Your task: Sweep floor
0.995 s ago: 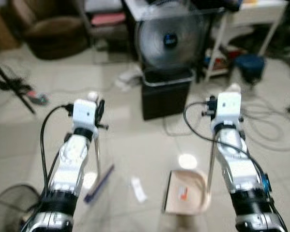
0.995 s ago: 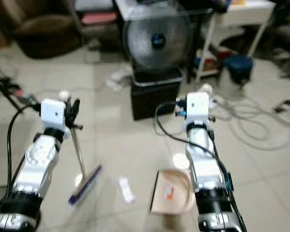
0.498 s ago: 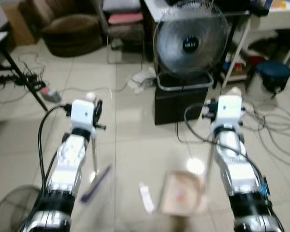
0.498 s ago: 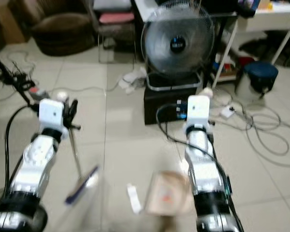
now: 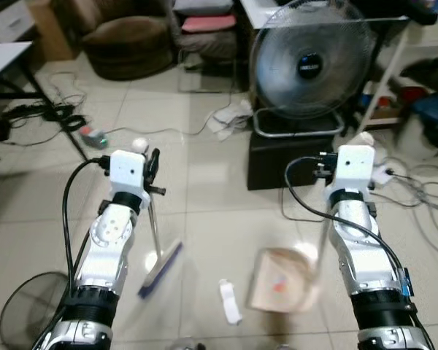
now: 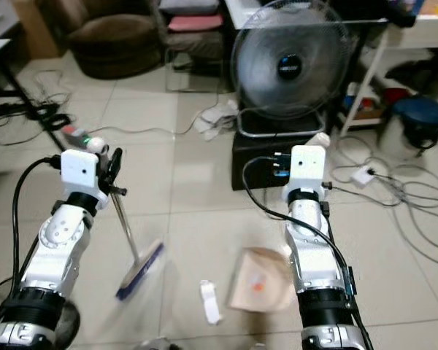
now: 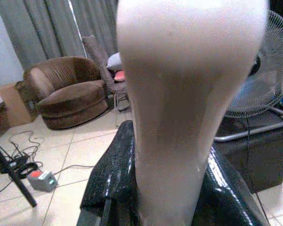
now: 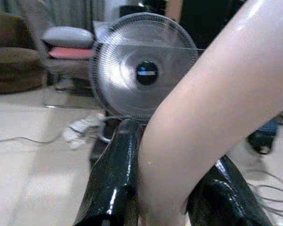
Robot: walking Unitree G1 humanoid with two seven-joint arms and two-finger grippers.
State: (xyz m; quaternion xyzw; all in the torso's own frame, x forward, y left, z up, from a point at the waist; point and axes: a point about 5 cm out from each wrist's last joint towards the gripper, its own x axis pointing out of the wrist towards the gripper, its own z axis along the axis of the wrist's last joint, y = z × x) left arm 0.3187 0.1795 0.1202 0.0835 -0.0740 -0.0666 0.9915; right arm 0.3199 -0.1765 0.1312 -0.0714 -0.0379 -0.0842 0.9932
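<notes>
Left eye view: blue-headed broom (image 5: 160, 268), handle tilted.

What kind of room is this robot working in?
Probably a lived-in living room or home workspace: a brown armchair stands at the back, a big floor fan sits on a black box, and loose cables trail over the tiled floor.

No text, label, brand or number is legible on anything here
</notes>
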